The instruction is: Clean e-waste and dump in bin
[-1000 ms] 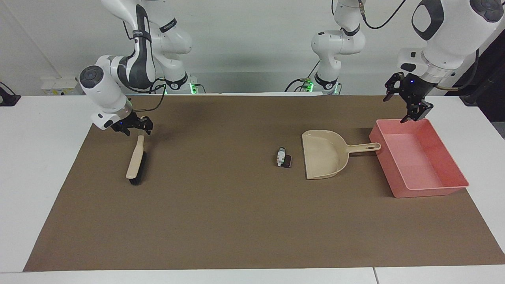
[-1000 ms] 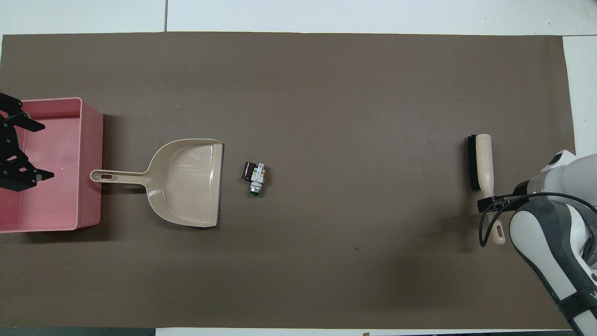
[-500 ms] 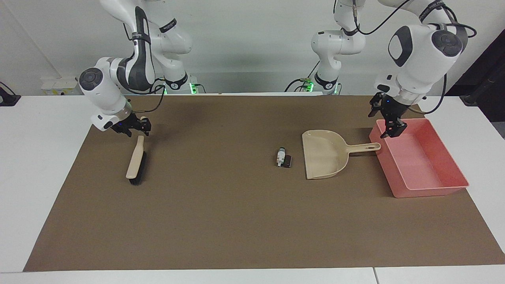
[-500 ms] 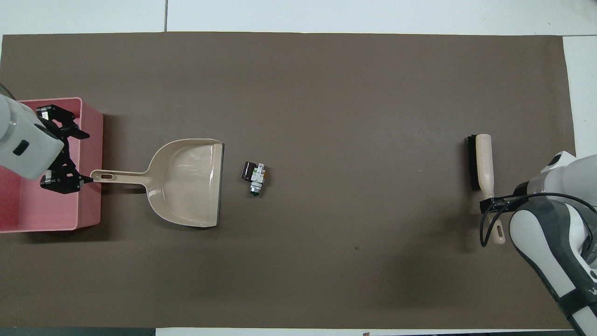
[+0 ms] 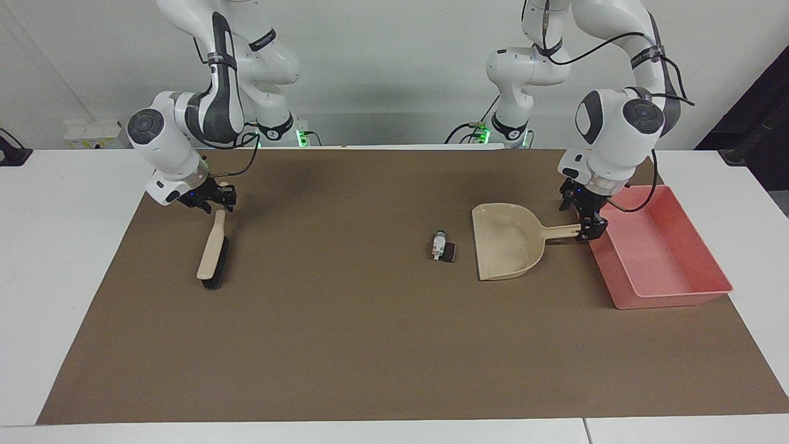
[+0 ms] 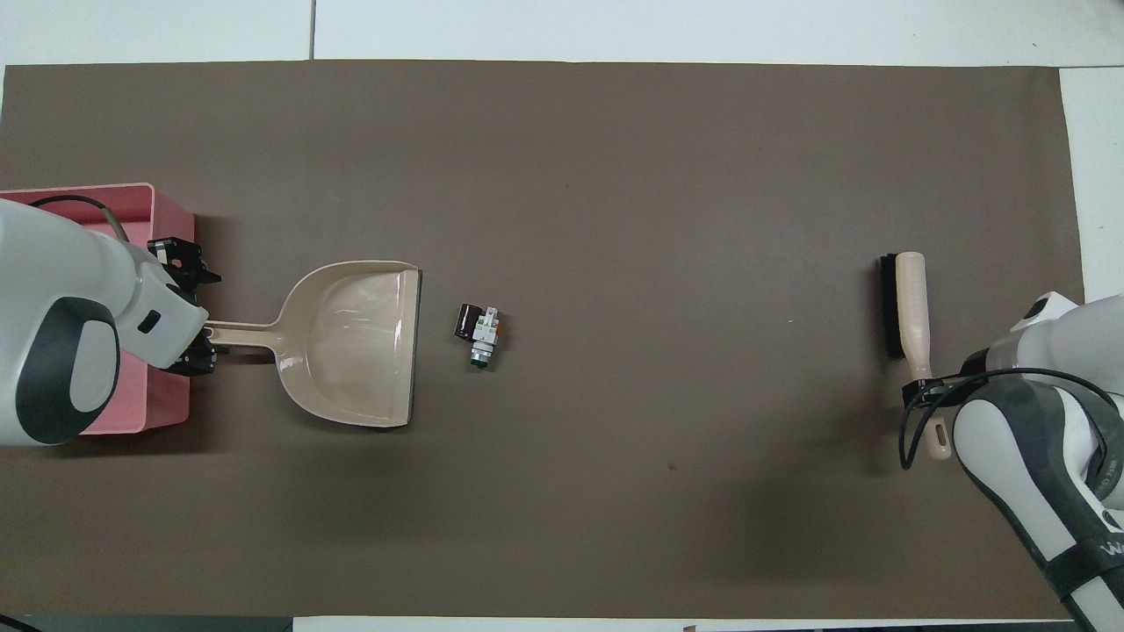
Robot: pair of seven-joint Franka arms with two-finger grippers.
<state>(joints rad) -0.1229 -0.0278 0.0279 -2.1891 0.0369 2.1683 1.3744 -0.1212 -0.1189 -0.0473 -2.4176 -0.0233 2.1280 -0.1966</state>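
Note:
The e-waste (image 5: 442, 246) (image 6: 479, 332), a whitish cylinder with coloured bits and a dark block, lies mid-mat just off the open mouth of the beige dustpan (image 5: 505, 243) (image 6: 351, 342). The pink bin (image 5: 672, 299) (image 6: 132, 200) stands at the left arm's end, by the tip of the dustpan's handle. My left gripper (image 5: 582, 221) (image 6: 193, 307) is low and open, its jaws on either side of that handle tip. My right gripper (image 5: 209, 200) (image 6: 922, 386) is at the handle end of a beige brush (image 5: 212, 253) (image 6: 909, 303) lying toward the right arm's end.
A brown mat (image 5: 345, 345) covers most of the white table (image 5: 61, 259). The brush's black bristles face the middle of the mat. A wide stretch of bare mat lies between the brush and the e-waste.
My left gripper has swung from above the bin's corner down to the dustpan's handle tip. My right gripper has barely shifted at the brush's handle. Nothing on the mat has moved.

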